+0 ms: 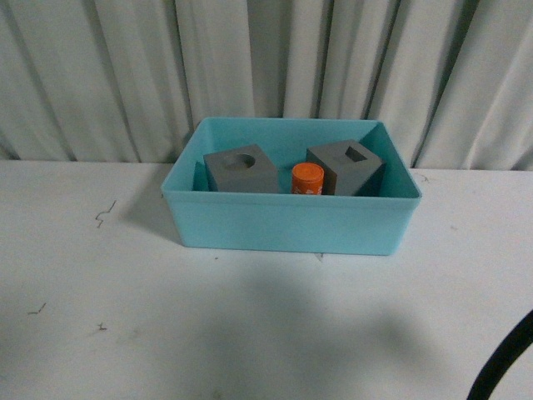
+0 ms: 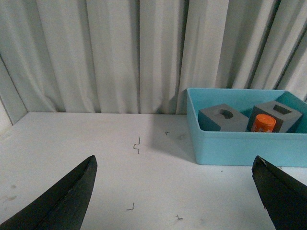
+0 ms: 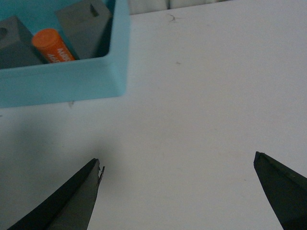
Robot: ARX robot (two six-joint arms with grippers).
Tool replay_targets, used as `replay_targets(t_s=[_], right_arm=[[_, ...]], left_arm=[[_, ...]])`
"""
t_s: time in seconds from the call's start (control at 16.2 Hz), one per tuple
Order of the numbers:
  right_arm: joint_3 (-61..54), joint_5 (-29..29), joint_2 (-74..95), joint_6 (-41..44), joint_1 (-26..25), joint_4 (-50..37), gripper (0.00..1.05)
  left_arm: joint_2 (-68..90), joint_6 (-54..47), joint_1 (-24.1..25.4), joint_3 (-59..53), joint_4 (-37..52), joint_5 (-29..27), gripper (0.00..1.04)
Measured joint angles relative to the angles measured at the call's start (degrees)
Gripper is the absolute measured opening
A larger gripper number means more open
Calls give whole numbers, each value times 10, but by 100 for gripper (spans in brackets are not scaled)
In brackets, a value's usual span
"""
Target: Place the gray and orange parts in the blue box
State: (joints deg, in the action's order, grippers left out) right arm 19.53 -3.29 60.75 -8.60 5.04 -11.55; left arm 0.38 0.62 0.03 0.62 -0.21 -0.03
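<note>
Straight ahead on the white table (image 1: 250,325), in my front view, sits the blue box (image 1: 287,223). All three parts are inside it. At 9 o'clock in the box is the gray cube with a round hole (image 1: 240,169). At 3 o'clock is the gray cube with a square hole (image 1: 345,166). Between them stands the orange cylinder (image 1: 307,178). The near wall hides the bottoms of all three. A black curved bit (image 1: 504,358) shows at 5 o'clock, cut off by the edge, so I cannot tell what it is.

From my left wrist, my left gripper (image 2: 175,191) has its fingers (image 2: 62,201) spread wide over bare table, holding nothing. The box (image 2: 240,146) is well apart, and its far end is cut off.

From my right wrist, my right gripper (image 3: 177,191) also has fingers (image 3: 72,201) spread wide, pinching nothing. Only a corner of the box (image 3: 62,81) shows, with the cylinder (image 3: 53,46) and parts of both cubes. White marks on the cylinder are too blurry to read.
</note>
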Motion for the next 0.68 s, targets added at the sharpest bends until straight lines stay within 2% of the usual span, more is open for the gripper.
replay_targets(t_s=[0.06,0.12,0.18,0.31,0.37,0.43,0.62,0.68], right_arm=[[0,0,0,-10,6,-5,98],[-20,-12,19,-7,6,-106,95],[-64,-14,59,20,0,-265,84],[-159,-9,49,63,-6,-416,62],[-156,22,4,72,-36,-442,51],[-152,26,-42,74,-53,-425,38],[-181,31,-119,82,-53,-342,2],[-181,31,-155,84,-53,-321,2]], left_arm=[[0,0,0,0,0,0,98],[0,0,0,0,0,0,98],[0,0,0,0,0,0,98],[0,0,0,0,-1,0,98],[0,0,0,0,0,0,98],[0,0,0,0,0,-1,98],[0,0,0,0,0,0,98],[0,0,0,0,0,0,98]])
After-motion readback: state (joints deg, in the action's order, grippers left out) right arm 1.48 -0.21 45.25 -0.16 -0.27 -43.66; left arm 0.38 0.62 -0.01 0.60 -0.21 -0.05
